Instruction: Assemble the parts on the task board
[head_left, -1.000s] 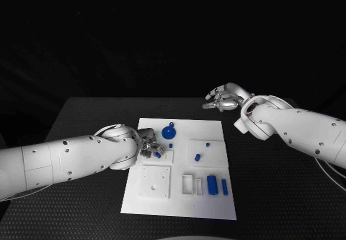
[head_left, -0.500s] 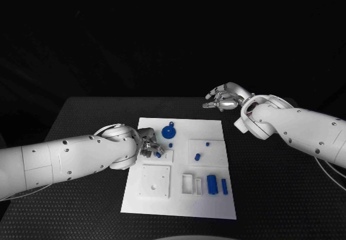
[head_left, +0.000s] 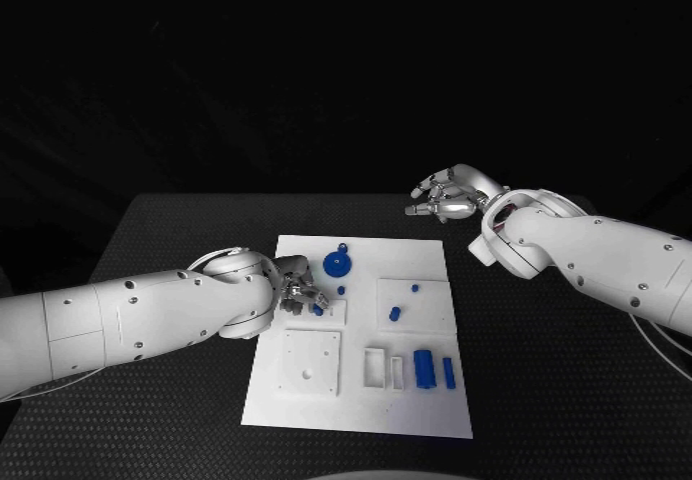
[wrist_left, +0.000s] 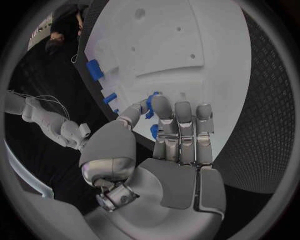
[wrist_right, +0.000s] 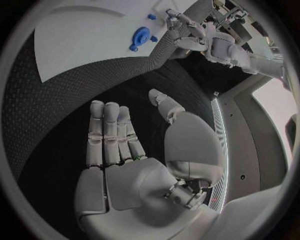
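The white task board (head_left: 368, 340) lies mid-table. My left hand (head_left: 296, 290) rests low over its left edge, by a small white block. In the left wrist view the thumb and a fingertip (wrist_left: 161, 107) pinch a small blue part (wrist_left: 152, 102), and a second blue piece (wrist_left: 154, 131) lies under the fingers. In the head view that small blue part (head_left: 316, 309) shows just beside the fingers. My right hand (head_left: 450, 197) hovers high beyond the board's far right corner. Its fingers (wrist_right: 109, 135) are half bent and side by side, the thumb apart, holding nothing.
On the board lie a blue disc with a stem (head_left: 338, 264), a small peg (head_left: 342, 291), two blue pieces (head_left: 394, 314) on a raised plate, a blue cylinder (head_left: 424, 369), a blue bar (head_left: 449, 373) and a white square block (head_left: 312, 364).
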